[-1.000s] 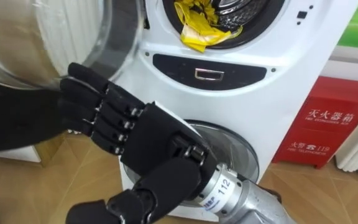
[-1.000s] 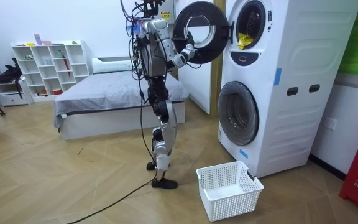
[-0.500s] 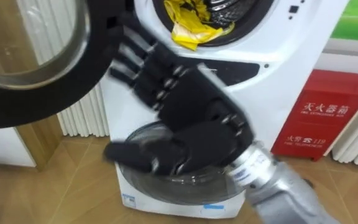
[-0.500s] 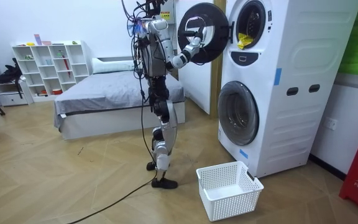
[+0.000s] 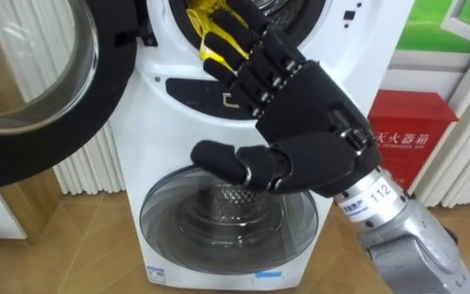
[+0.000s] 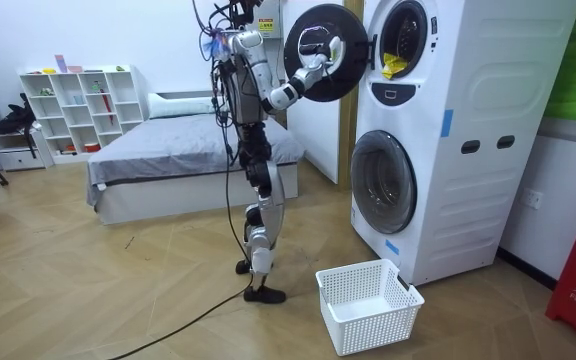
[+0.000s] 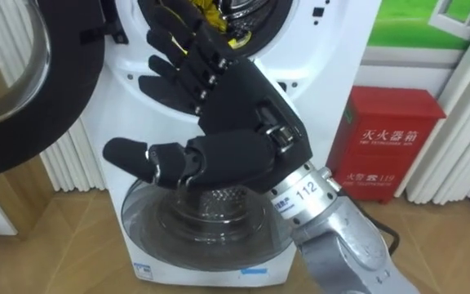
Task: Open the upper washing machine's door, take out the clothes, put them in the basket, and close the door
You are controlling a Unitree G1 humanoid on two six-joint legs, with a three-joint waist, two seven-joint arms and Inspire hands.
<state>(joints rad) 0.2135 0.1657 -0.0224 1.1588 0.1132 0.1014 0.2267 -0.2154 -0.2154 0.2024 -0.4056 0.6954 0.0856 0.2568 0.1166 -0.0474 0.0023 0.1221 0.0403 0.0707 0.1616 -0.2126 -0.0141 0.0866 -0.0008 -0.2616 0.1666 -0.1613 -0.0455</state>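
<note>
A yellow cloth hangs out of the upper washing machine's drum opening. The cloth shows in the room view too. My right hand is raised in front of that opening, open, with straight fingers pointing up and left over the cloth and the thumb stretched out to the left. It holds nothing. The upper round door stands swung open to the left of the hand. I stand upright a step away from the stacked machines.
Below is the lower machine's shut glass door. A red box stands on the floor at the right, white radiator ribs at the left. A white basket sits on the floor before the machines. A bed lies behind me.
My right hand has gone from the open door's rim to the right and up, in front of the drum opening and the yellow cloth. The eye view has shifted a little.
</note>
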